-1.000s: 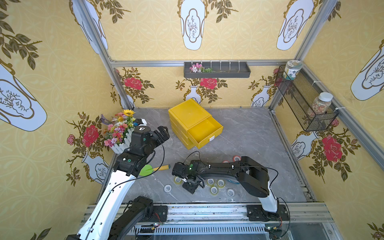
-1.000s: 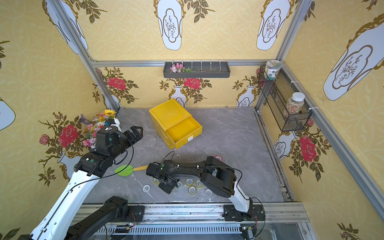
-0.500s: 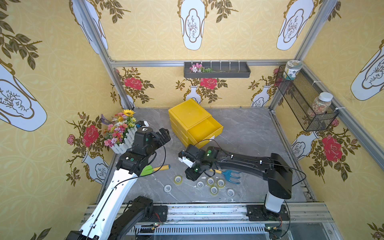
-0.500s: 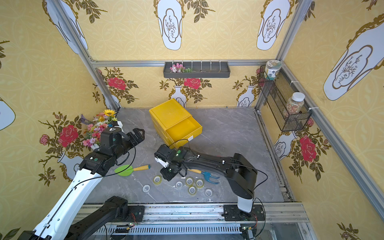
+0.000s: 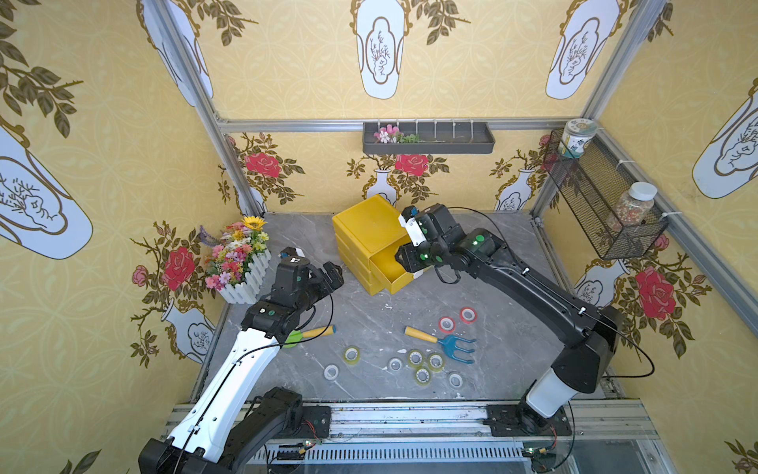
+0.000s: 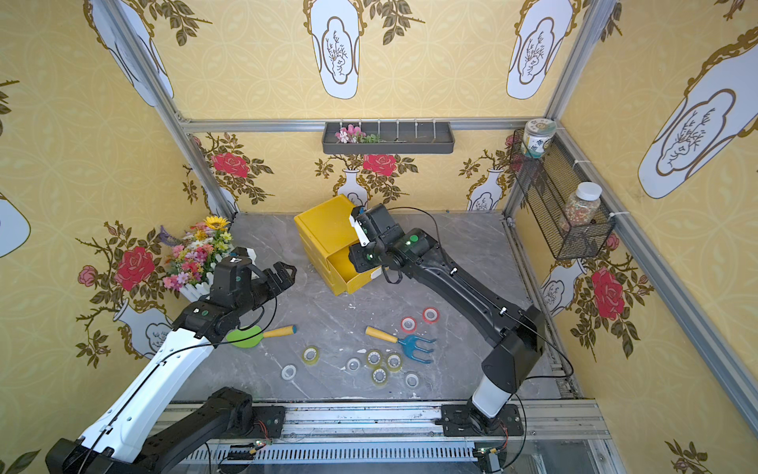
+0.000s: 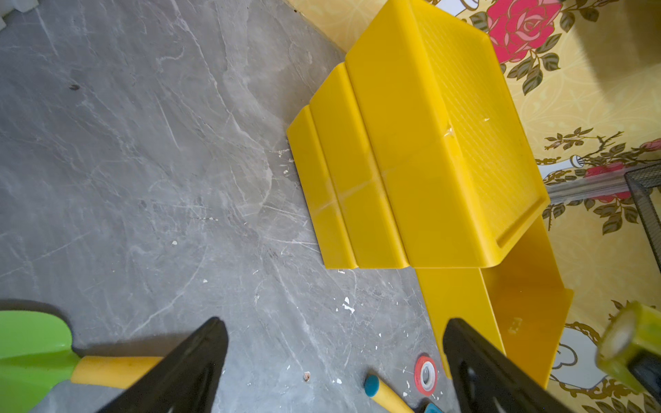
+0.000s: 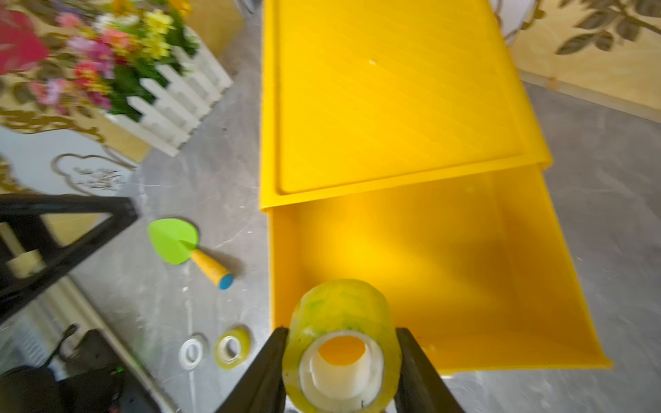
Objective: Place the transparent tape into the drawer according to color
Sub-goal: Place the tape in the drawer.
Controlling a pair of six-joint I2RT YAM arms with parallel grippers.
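- right end effector point(image 8: 341, 334) is pinching a yellow-green roll point(image 8: 339, 307), its core hole facing back along the arm.
- it is hovering by the open drawer's point(image 8: 447, 257) front edge, the cavity lying just ahead and below.
- left end effector point(image 7: 334, 323) is hanging spread and empty, farther off.

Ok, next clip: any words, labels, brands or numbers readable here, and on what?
Nothing reads clearly.
Printed label on the lidded jar: too small to read.
White mark on the left wrist camera housing: too small to read.
Embossed mark on the open yellow drawer: blurred, unreadable.
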